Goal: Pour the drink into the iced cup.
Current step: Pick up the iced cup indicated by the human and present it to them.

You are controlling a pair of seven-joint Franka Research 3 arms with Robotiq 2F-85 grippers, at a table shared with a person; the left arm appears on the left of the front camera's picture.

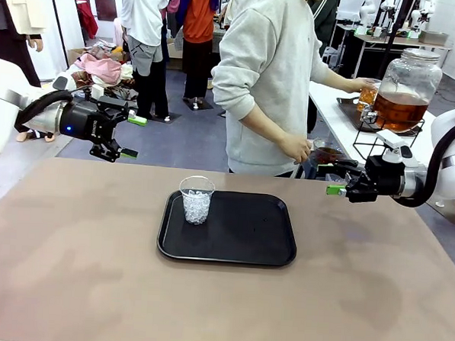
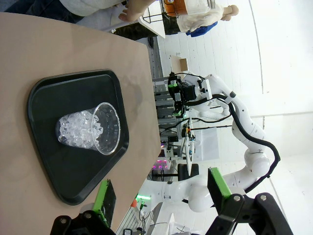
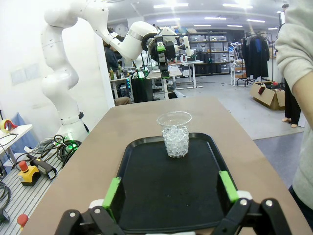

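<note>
One broad surface [image 1: 70,269] carries a black tray [image 1: 247,233]. Beyond the surface's far right corner a big glass jar [image 1: 406,77] on a stand holds the drink [image 1: 401,111], clear amber-brown like tea, well apart from the iced cup [image 1: 196,201] standing at the tray's left end. That thin clear cup looks light and easily crushed, the loose ice apt to spill; whatever carries it wants a gentle mid-wall grip. Left hand [image 1: 132,137] and right hand [image 1: 330,179] hover wide open, empty.
</note>
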